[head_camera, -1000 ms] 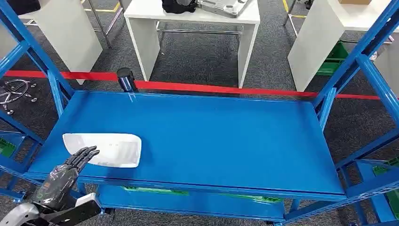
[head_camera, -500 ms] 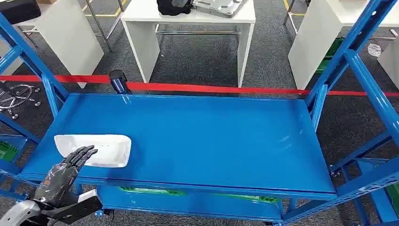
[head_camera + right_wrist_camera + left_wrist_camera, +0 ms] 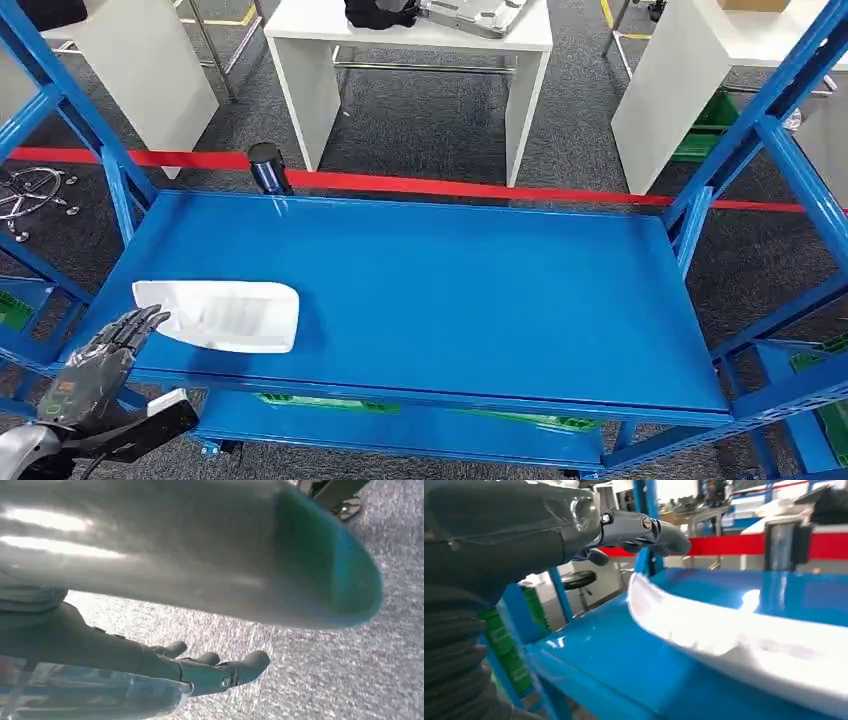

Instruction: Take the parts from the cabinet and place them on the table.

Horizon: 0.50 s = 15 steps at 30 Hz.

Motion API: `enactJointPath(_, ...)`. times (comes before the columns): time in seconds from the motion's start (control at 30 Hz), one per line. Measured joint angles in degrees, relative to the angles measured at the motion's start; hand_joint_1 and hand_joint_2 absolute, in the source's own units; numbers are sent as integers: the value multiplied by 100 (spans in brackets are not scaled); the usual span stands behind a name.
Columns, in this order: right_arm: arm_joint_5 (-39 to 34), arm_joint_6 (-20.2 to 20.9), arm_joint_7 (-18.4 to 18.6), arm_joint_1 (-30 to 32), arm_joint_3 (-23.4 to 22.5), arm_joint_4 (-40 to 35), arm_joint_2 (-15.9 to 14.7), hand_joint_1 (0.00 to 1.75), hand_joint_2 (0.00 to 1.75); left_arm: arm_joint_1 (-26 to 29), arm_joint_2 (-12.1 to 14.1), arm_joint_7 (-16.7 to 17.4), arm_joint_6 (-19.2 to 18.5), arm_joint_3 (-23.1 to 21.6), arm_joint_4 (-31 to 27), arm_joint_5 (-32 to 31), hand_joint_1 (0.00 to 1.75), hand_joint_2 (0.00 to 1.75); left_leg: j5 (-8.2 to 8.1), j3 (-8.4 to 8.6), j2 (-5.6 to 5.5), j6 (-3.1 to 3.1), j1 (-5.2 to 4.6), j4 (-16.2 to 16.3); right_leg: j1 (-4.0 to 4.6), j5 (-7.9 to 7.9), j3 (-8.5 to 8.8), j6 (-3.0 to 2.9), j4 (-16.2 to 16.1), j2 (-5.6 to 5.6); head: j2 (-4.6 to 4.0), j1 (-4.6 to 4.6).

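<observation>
Since the earlier frame, the left hand (image 3: 95,360) has drawn back off the white part (image 3: 222,315); its fingers are spread, holding nothing, just beside the part's near end. No writing is legible on the smooth, glossy, elongated part lying on the blue shelf (image 3: 450,290). Right hand (image 3: 200,672) hangs open above carpet.

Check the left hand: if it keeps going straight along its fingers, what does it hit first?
Most likely the white part on the blue shelf. The left hand is open, fingers aimed at the part's near end, apart from it. Height is unclear; it may skim over.
</observation>
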Motion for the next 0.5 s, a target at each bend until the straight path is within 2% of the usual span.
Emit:
enactJointPath(0.03, 7, 2, -13, 1, 11, 0, -2, 0, 0, 27, -22, 0, -20, 31, -2, -26, 0, 175, -2, 4, -4, -3, 3, 6, -6, 136, 126, 59, -256, 0, 0, 2)
enactJointPath(0.07, 9, 2, -30, -3, 20, 0, -4, 0, 0, 47, -52, 0, -41, 72, -2, -70, 0, 175, -8, 5, -8, -12, 5, 19, -18, 320, 345, 120, -702, -2, 0, 2)
enactJointPath(0.1, 11, 2, -37, -5, 22, 0, -20, 0, 0, 60, -83, 2, -59, 109, -2, -87, 0, 175, -23, 4, -12, -36, 8, 48, -32, 526, 646, 169, -1302, -5, 0, 2)
enactJointPath(0.13, 11, 0, -39, -9, 24, 0, -20, 0, 0, 72, -100, 0, -68, 149, -11, -105, 0, 175, -42, -14, -14, -64, -7, 74, -37, 596, 841, 157, -1692, -6, 0, 9)
enactJointPath(0.17, 11, -9, -41, -15, 26, 0, -31, 0, 0, 84, -120, 9, -78, 186, -20, -118, 0, 175, -89, -39, -17, -106, -44, 138, -22, 625, 843, 75, -1730, 15, 0, -6)
enactJointPath(0.27, 11, -20, -41, -7, 39, 0, -31, 0, 0, 119, -151, 15, -85, 271, -31, -129, 0, 175, -74, -24, -16, -176, -6, 118, 24, 639, 839, -42, -1727, 10, 0, -11)
enactJointPath(0.3, 11, -20, -41, -12, 48, 0, -32, 0, 0, 134, -151, 15, -87, 299, -45, -135, 0, 175, -81, -79, -29, -205, 33, 90, -34, 664, 871, -79, -1748, 6, 0, -7)
enactJointPath(0.33, 11, -24, -46, -14, 59, 2, -41, 0, 0, 138, -159, 15, -87, 310, -57, -140, 0, 175, -205, -125, -16, -267, 27, 278, -34, 668, 869, -86, -1751, 4, 0, -20)
enactJointPath(0.37, 11, -31, -48, -12, 68, 2, -48, 0, 0, 129, -159, 15, -87, 337, -57, -144, 0, 175, -398, -266, -12, -300, 46, 615, -35, 674, 868, -110, -1749, 3, 0, -33)
enactJointPath(0.43, 22, -33, -48, -10, 81, 2, -39, 0, 0, 139, -177, 15, -100, 354, -44, -168, 0, 175, -775, -675, -7, -339, 77, 1485, -24, 673, 866, -111, -1746, 1, 0, -31)
enactJointPath(0.47, 31, -33, -52, -10, 94, 2, -39, 0, 0, 138, -184, 15, -105, 365, -28, -173, 0, 175, -867, -842, -6, -345, 78, 1811, -13, 671, 867, -110, -1746, 1, 0, -31)
enactJointPath(0.5, 42, -20, -63, -14, 111, 2, -39, 0, 0, 130, -192, 15, -114, 382, -11, -179, 0, 175, -816, -888, -7, -338, 77, 1863, -4, 670, 870, -110, -1746, 2, 0, -31)
